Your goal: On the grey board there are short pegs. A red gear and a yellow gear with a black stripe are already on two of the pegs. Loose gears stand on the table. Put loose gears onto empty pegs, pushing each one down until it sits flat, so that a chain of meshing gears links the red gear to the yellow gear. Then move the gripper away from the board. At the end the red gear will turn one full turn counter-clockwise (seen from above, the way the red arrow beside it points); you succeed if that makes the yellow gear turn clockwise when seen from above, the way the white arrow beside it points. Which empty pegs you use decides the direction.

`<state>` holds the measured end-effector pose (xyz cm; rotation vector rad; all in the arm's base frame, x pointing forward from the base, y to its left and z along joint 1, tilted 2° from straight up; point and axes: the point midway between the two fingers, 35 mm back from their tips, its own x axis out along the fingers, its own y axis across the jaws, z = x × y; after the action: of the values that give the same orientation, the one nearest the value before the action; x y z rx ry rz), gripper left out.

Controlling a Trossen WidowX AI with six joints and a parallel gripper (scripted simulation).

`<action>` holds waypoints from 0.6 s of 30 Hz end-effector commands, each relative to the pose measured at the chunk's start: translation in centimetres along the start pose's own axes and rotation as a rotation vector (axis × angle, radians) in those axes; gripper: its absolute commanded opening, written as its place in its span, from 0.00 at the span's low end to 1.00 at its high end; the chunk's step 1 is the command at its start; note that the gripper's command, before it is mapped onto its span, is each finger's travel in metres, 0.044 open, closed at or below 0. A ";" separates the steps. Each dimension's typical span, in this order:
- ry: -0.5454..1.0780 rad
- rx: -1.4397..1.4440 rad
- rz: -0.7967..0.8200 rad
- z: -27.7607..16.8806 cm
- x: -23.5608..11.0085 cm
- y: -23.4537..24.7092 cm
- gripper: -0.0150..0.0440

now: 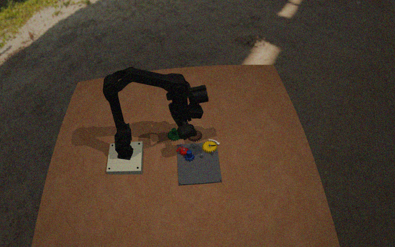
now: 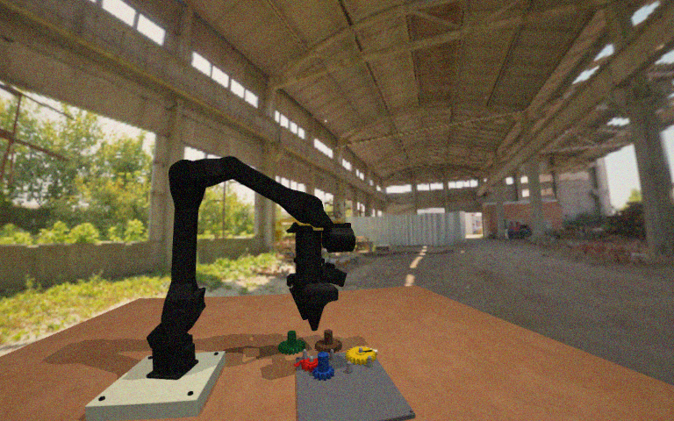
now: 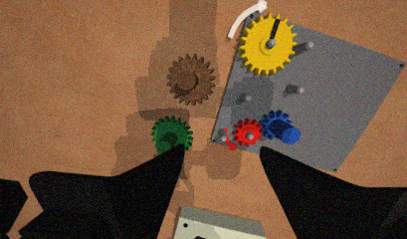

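The gripper (image 1: 187, 136) (image 2: 314, 328) (image 3: 221, 149) is held well open above the table (image 1: 254, 198) (image 2: 257, 401) (image 3: 66, 100), nothing between its fingers, and the green gear (image 1: 173, 134) (image 2: 291, 345) (image 3: 171, 133) is seen below, upright on the table, just beside the grey board (image 1: 199, 174) (image 2: 351, 396) (image 3: 349, 90). By the look of it, it should be light and stiff, hard to crush; its smooth upright stem is where it is best gripped, low and square, since a high pinch might let it tip or slip. The brown gear (image 1: 195, 135) (image 2: 328, 341) (image 3: 191, 80) is offered the same way, by its stem, and its broader toothed rim is better left untouched. On the board, the blue gear (image 1: 189, 156) (image 2: 323, 367) (image 3: 277, 124) is already placed next to the red gear (image 1: 183, 152) (image 2: 308, 364) (image 3: 247, 130), apparently in mesh, though whether it is fully seated cannot be told. The yellow gear (image 1: 209, 147) (image 2: 360, 355) (image 3: 267, 45) is set well apart from them, and a bare peg (image 1: 201, 156) (image 2: 347, 367) (image 3: 301, 90) is left between, likely the next one to be considered. Now for the obstacles: the blue stem is standing tall beside that route and could be knocked by a spread finger, while the green and brown gears are close enough for a careless descent on one to be spoiled by a brush against the other.
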<state>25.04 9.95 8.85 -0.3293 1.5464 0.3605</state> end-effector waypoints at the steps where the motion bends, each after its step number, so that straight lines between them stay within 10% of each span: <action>1: -0.002 -0.372 0.003 -1.7 0.0 4.9 0.98; 18: -0.002 -0.516 0.005 -2.4 2.2 6.9 1.00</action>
<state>20.15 15.17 8.00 -0.7203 1.4261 0.7567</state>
